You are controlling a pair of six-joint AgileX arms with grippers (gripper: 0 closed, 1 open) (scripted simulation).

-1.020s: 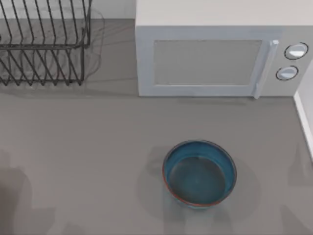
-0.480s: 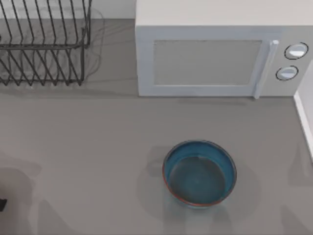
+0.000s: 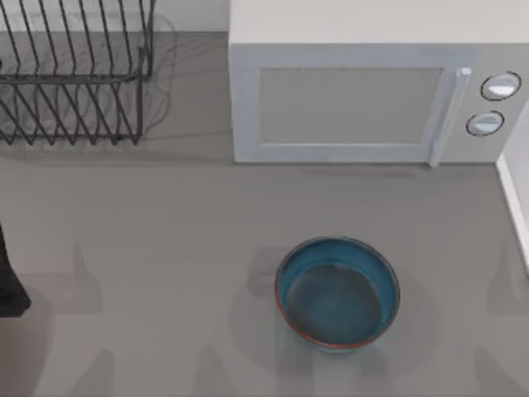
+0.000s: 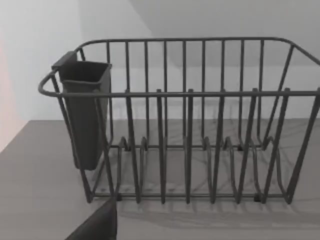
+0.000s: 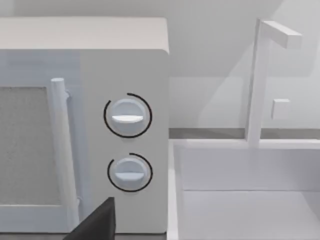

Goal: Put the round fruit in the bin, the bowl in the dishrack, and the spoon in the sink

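Observation:
The bowl (image 3: pixel 337 294) stands upright and empty on the grey counter, in front of the microwave, blue-teal inside with a reddish-brown rim. The black wire dishrack (image 3: pixel 74 78) sits at the back left. The left wrist view faces the dishrack (image 4: pixel 185 93) from close by, and a dark cup (image 4: pixel 85 115) hangs on one end of it. A dark part of my left arm (image 3: pixel 8 281) juts in at the counter's left edge, far from the bowl. The right wrist view takes in the white sink (image 5: pixel 240 200) and its faucet (image 5: pixel 257 80). The round fruit, the spoon and the bin are out of view.
A pale grey microwave (image 3: pixel 364 99) with its door shut fills the back middle and right; its two knobs (image 5: pixel 127 145) sit next to the sink. A white edge (image 3: pixel 514 207) borders the counter on the right. Open counter lies between the bowl and the dishrack.
A dark part of my left arm has come into the top view at the left edge and moved up along it. The shadows on the counter have shifted. The bowl has stayed put.

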